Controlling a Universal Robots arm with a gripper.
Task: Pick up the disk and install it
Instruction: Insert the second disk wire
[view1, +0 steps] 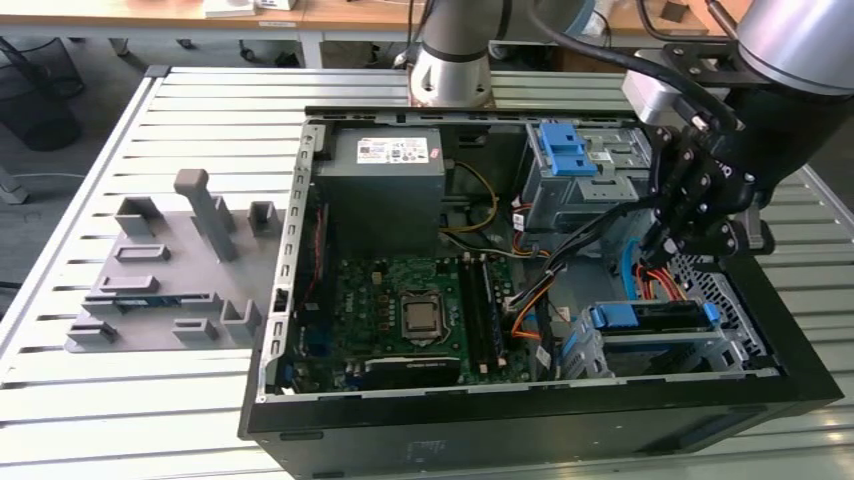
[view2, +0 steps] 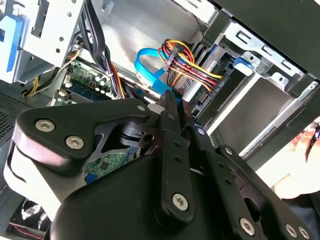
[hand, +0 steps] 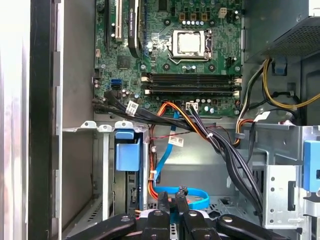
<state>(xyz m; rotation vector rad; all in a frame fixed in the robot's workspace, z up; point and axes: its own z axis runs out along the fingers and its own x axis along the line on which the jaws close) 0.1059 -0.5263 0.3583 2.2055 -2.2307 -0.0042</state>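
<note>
Seen in the exterior view, the open case (view1: 534, 420) lies on the slatted table (view1: 80, 400), with the disk (view1: 654, 318) seated in the drive bay at about four o'clock in the case, its blue bracket running across the bay's top edge. The gripper (view1: 665, 256) hangs inside the case just above that bay, at about three o'clock, apart from the disk. In both wrist views its fingers (hand: 162, 202) are pressed nearly together with most likely something thin between them, and their tips sit close to a blue cable (hand: 187, 195) that loops along the case floor beside a bundle of orange, red and yellow wires (view2: 187, 62). The motherboard (view1: 414, 310) fills the case from six to eight o'clock, and the grey power supply (view1: 387, 190) sits at about eleven o'clock. Outside the case, at nine o'clock on the table, stands a grey fixture (view1: 174, 270) of posts and slots — well apart from the gripper.
</note>
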